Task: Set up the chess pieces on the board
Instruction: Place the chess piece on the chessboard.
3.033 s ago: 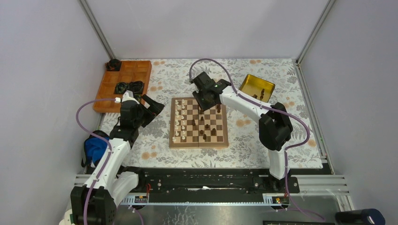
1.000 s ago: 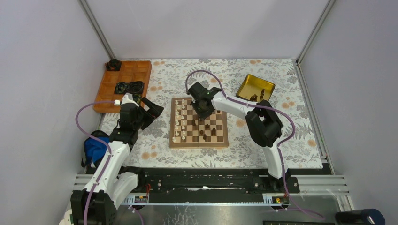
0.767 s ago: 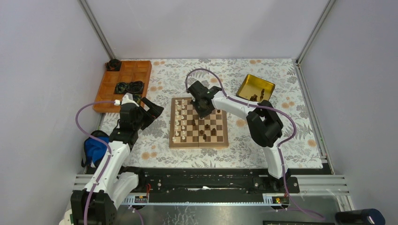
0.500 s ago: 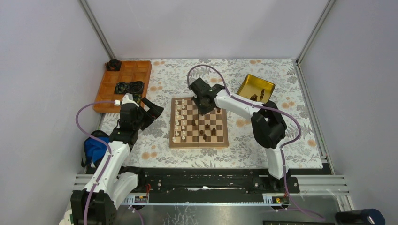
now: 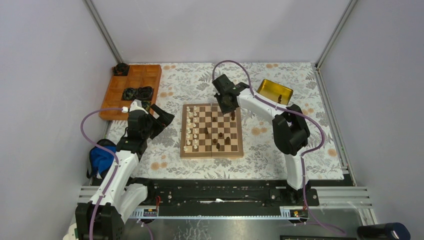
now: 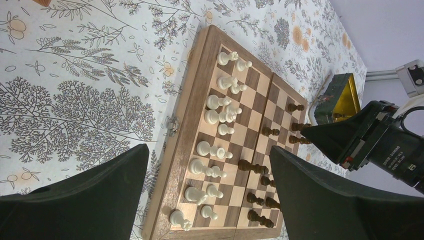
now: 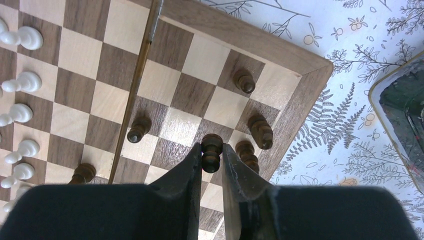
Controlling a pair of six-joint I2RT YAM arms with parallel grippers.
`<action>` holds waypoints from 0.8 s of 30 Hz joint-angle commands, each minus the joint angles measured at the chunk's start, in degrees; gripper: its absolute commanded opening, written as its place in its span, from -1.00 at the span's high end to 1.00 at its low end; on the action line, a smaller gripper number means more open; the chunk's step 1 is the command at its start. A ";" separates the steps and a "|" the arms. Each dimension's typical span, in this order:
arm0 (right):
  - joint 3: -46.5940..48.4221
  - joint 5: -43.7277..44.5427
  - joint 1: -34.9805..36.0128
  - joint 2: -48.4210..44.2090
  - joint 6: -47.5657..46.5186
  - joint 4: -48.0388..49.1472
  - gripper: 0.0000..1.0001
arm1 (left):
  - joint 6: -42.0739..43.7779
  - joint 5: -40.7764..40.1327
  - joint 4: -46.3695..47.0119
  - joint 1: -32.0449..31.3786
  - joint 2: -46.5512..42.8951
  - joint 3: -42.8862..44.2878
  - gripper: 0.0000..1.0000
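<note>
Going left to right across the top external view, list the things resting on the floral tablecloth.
orange tray → chessboard → gold tin

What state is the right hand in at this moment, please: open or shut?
Shut on a dark chess piece: the right hand pinches it from both sides, near the board's corner.
</note>
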 commanded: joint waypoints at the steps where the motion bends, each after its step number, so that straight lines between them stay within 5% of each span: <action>1: 3.60 1.09 -0.65 1.20 1.15 -0.63 0.84 | 1.39 -0.62 0.48 0.58 -0.11 0.96 -0.98; 24: 4.55 -0.65 -2.44 5.26 2.30 -0.47 0.84 | 1.48 -0.84 0.80 0.58 0.14 0.69 -0.98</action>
